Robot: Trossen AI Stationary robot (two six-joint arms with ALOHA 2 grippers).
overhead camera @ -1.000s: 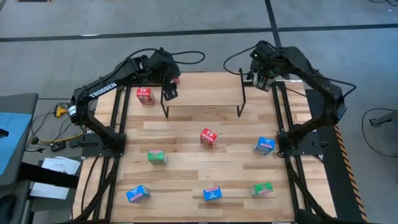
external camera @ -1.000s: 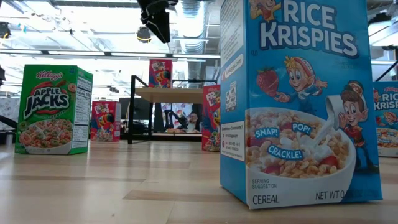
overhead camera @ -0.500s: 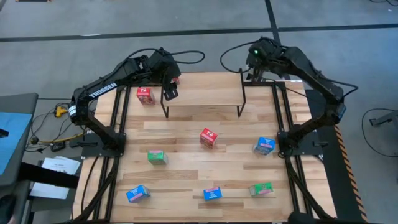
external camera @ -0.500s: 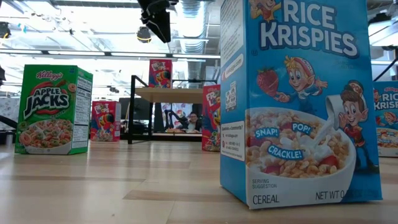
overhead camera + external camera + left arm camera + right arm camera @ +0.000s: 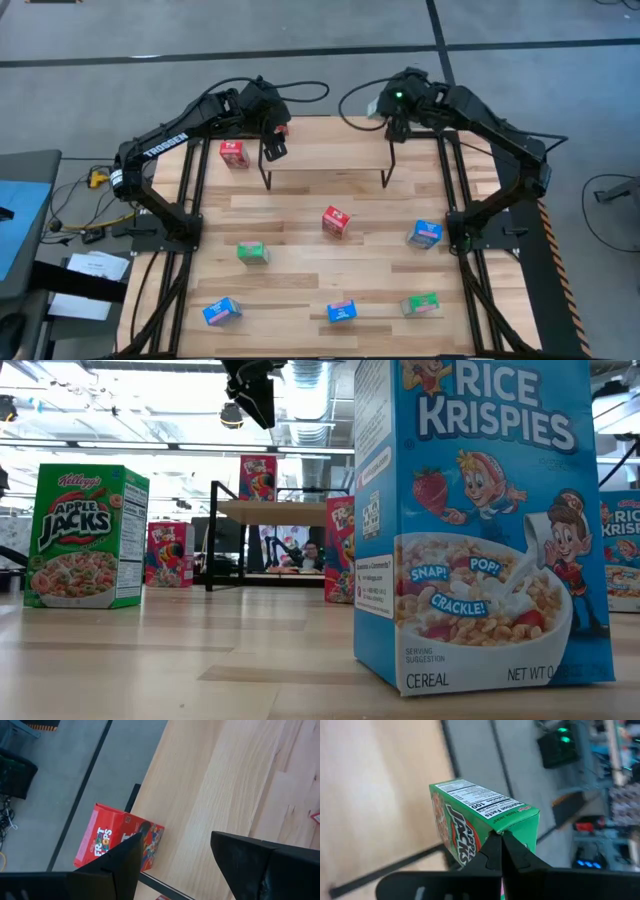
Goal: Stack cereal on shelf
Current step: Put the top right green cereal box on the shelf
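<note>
The right gripper (image 5: 501,851), its jaws fully closed and holding the green cereal box, hovers over the shelf's (image 5: 325,155) right end, while the left gripper (image 5: 172,855), jaws partly open and empty, hovers over the red box (image 5: 120,842) at the shelf's left end.

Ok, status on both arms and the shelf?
Left gripper open above shelf, red box set there. Right gripper shut on green box.
</note>
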